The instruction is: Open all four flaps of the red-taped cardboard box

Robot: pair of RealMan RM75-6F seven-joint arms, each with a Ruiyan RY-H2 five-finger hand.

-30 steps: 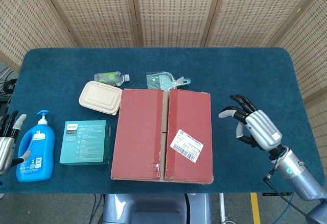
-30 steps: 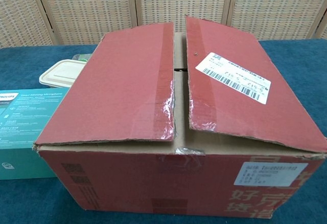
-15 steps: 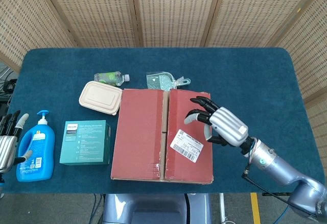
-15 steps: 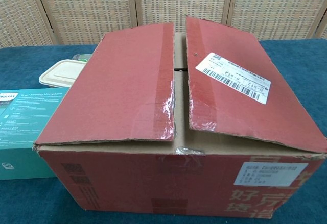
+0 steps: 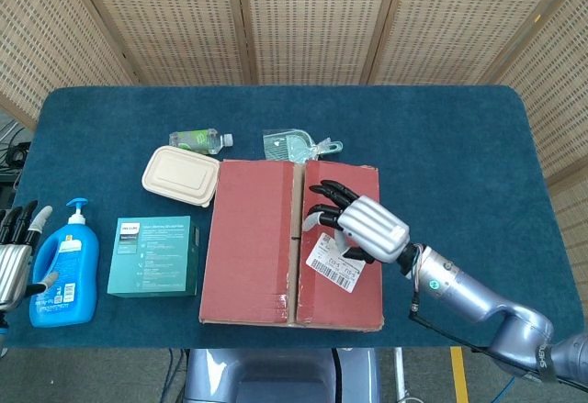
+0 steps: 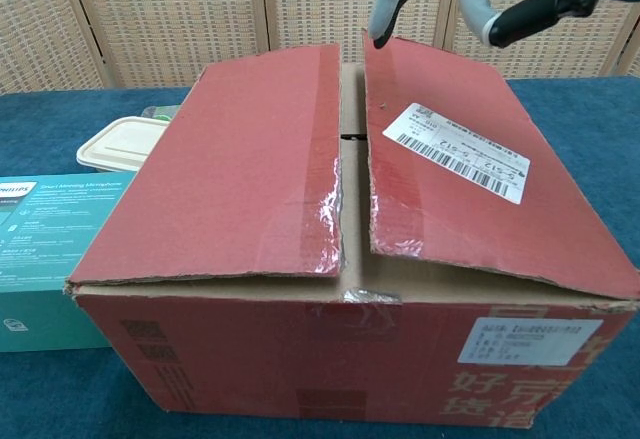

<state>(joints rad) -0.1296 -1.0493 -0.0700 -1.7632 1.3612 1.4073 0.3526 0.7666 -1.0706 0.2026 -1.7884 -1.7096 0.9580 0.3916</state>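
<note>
We note that the right hand [image 5: 354, 222] has travelled from beside the red-taped cardboard box [image 5: 257, 265] to a position above its right top flap [image 5: 354, 297], near the centre seam [image 5: 296, 238]. Its fingers are spread and slightly curled, and it holds nothing. We judge this to be the approach for lifting the first flap; all flaps are still down, so no part of the task is complete.

The box stands at the middle of the blue-covered surface [image 5: 441, 137], near its front edge, with a white shipping label [image 6: 455, 151] on the right flap.

The left hand [image 5: 13, 261] rests at the far left edge, fingers extended and apart, holding nothing, just beside the blue pump bottle [image 5: 64, 267].

The head view shows both hands and the whole layout. The chest view omits the left hand but shows that the right fingertips [image 6: 380, 4] hang just above the flap's inner edge; whether they touch it we cannot tell. It also shows the right flap's inner edge raised slightly above the box body
</note>
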